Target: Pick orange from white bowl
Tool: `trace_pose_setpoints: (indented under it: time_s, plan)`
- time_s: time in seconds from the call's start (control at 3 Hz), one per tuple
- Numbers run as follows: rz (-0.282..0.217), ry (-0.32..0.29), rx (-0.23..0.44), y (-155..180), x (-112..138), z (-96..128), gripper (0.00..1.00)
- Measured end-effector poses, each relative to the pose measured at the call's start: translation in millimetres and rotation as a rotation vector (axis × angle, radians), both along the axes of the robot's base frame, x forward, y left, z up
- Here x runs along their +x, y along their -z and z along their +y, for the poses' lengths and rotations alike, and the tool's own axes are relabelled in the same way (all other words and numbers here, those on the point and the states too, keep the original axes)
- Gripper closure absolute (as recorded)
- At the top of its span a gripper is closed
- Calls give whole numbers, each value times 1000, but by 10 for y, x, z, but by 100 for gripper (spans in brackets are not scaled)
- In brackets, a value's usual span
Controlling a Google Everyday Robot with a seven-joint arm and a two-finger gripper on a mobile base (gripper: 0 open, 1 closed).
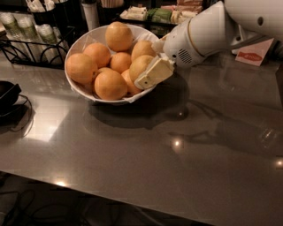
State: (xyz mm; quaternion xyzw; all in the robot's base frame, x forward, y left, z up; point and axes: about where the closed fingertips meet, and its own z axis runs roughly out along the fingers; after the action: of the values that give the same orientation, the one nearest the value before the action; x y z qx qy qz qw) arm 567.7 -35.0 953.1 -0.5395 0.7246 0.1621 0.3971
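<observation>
The white bowl (78,46) sits at the back left of the grey counter, piled with several oranges. A yellowish orange (139,65) lies at the bowl's right side, beside deeper-orange fruits such as the front one (110,84). Another large orange (118,36) tops the pile at the back. My gripper (149,73), cream-coloured on a white arm (208,33), reaches in from the right over the bowl's right rim and rests against the yellowish orange, covering its right side.
A black wire rack with cups (26,33) stands behind the bowl on the left. A black object with a cable (8,95) lies at the left edge. Packets (154,13) and a red-and-white card (253,55) are at the back.
</observation>
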Motion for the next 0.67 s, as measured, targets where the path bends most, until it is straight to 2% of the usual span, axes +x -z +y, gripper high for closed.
trace_pose_setpoints:
  time_s: [0.67]
  plan:
    - [-1,-4,-31,88,125,3,22]
